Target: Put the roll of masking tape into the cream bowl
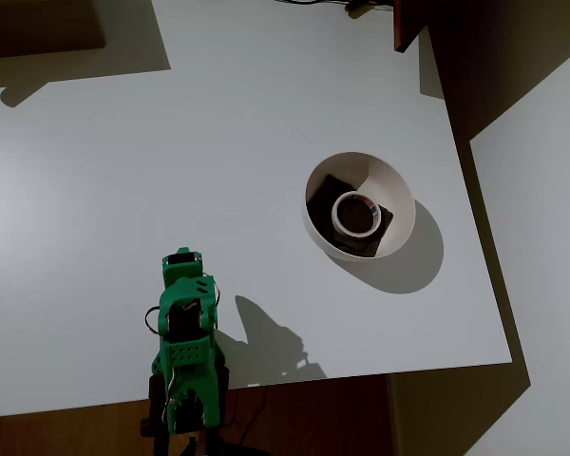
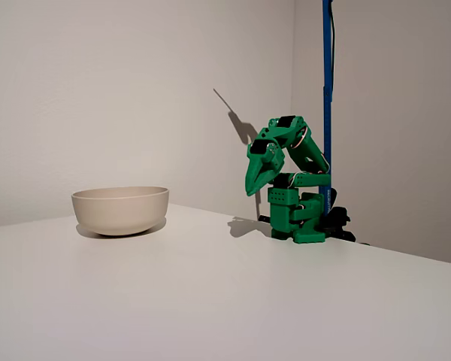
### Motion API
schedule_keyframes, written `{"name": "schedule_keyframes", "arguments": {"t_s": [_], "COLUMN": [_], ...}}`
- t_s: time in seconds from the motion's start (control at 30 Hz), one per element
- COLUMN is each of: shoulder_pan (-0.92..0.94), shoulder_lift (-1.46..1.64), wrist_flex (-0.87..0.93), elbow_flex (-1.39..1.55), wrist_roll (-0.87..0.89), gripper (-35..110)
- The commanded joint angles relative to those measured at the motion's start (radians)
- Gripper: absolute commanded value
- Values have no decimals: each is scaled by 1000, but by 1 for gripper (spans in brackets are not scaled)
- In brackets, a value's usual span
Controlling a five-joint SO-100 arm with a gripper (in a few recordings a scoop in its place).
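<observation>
White table [image 1: 123, 190]; cream bowl [image 1: 395, 195] and green arm base [image 2: 297, 218] on it.

Tape roll [image 1: 356, 213] lies flat in cream bowl [image 1: 388, 180] on brown pads [image 1: 325, 197]; green arm [image 1: 183, 332] folded, well apart.

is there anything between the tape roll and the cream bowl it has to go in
Nothing visible stands in the way: the small cream-white roll of masking tape already lies inside the round cream bowl, on the dark brown square pads. The green gripper is folded back by the arm's base, apart from both.
</observation>
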Motion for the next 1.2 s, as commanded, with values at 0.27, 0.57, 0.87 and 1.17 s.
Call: {"name": "schedule_keyframes", "arguments": {"t_s": [0.27,0.57,0.87,1.17], "shoulder_pan": [-80,-67,-71,-34], "shoulder_lift": [51,51,51,51], "wrist_flex": [29,28,18,20], "elbow_flex": [98,222,249,249], "wrist_roll": [18,-35,-11,17], "gripper": [-8,-8,-8,0]}}
